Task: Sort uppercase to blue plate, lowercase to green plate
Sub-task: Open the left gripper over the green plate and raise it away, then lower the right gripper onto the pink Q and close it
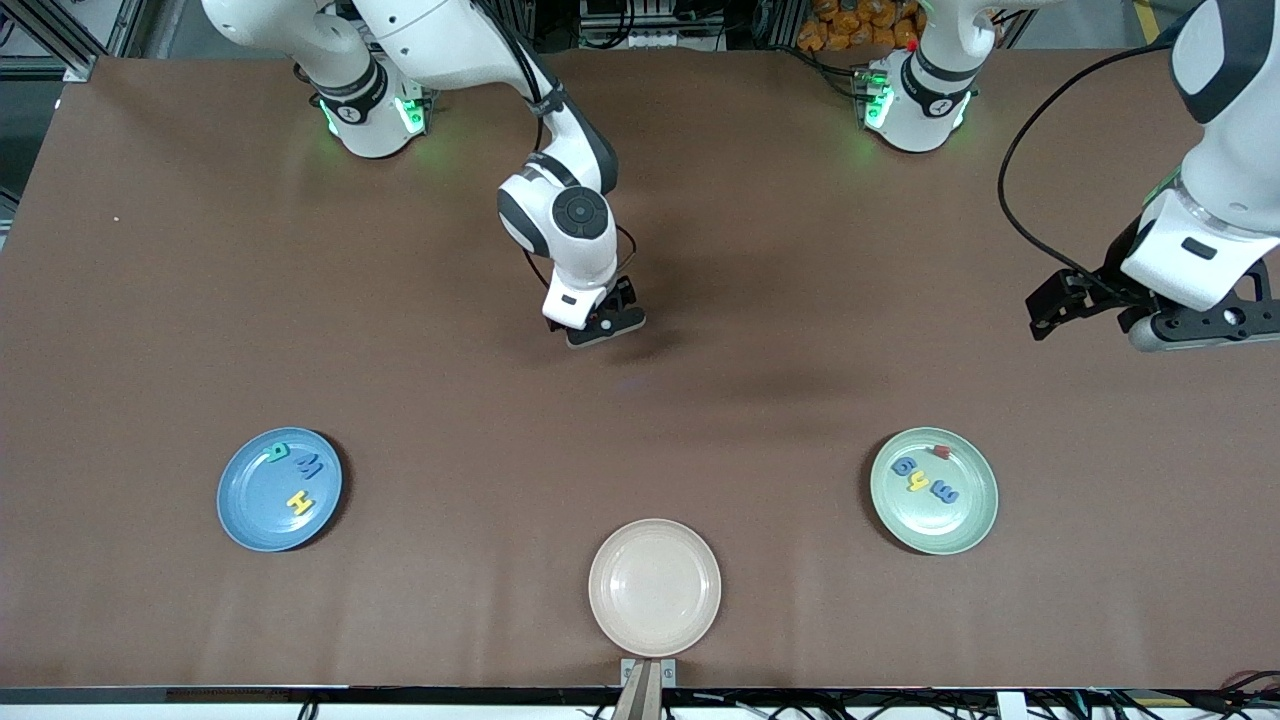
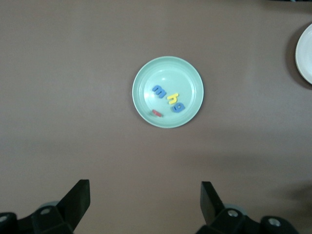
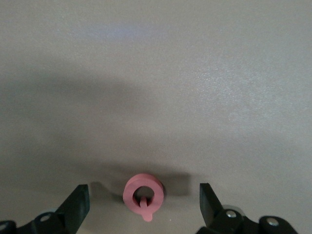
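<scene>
Right gripper (image 3: 141, 204): hanging spread over the red Q (image 3: 143, 196) lying on the bare table (image 1: 800, 300) (not gripping).
Left gripper (image 2: 145, 204): moving spread, high above the green plate (image 2: 187, 73).
Blue plate (image 1: 240, 500): holding three letters.

Setting: a robotics lab test cell, not a home or shop. Two white robot arm bases (image 1: 375, 110) are bolted along one edge of a broad brown-covered tabletop (image 1: 800, 300), each with green status lights lit at its foot. Black cables (image 1: 1030, 180) loop off the arms. Aluminium frame rails (image 1: 60, 40) and wiring clutter stand past the tabletop's edge. A small metal bracket (image 1: 648, 672) is clamped at the edge nearest the front camera.
</scene>
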Robot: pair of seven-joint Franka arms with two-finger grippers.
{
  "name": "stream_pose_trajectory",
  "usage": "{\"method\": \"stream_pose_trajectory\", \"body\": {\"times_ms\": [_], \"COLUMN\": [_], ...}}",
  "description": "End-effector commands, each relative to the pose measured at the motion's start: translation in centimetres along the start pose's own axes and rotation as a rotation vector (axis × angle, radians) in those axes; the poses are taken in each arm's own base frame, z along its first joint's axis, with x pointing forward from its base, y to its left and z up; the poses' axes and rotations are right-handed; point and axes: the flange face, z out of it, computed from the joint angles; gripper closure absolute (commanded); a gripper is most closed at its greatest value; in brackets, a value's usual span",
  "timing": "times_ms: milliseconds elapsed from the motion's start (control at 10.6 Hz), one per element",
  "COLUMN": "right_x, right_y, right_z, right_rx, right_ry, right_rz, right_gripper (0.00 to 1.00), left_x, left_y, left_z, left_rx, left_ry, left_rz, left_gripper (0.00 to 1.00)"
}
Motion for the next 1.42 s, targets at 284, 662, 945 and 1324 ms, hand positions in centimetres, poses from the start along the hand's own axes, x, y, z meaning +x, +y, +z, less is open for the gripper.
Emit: {"method": "stream_pose_trajectory", "body": {"times_ms": [284, 662, 945, 1324], "right_x": [-1.2, -1.4, -1.3, -1.2], "right_y": [-0.3, -0.6, -0.6, -0.6], "right_z": [0.9, 0.9, 0.6, 0.0], "right_rx": [0.007, 0.01, 0.012, 0.017], "right_ry": [0.018, 0.017, 0.019, 0.027], "right_rz": [0.01, 0.018, 0.02, 0.021], "right_gripper": [0.0, 0.0, 1.0, 1.0], "left_x": [-0.8, -1.1, -2.0, -2.0], "left_y": [-0.7, -0.8, -1.2, -1.0], "left_z": [-3.7, -4.9, -5.3, -5.6], "left_rx": [-0.014, -0.034, -0.025, -0.031], "left_ry": [-0.044, -0.051, -0.086, -0.082], "left_rz": [-0.012, -0.018, -0.019, -0.015], "left_gripper": [0.0, 0.0, 0.0, 0.0]}}
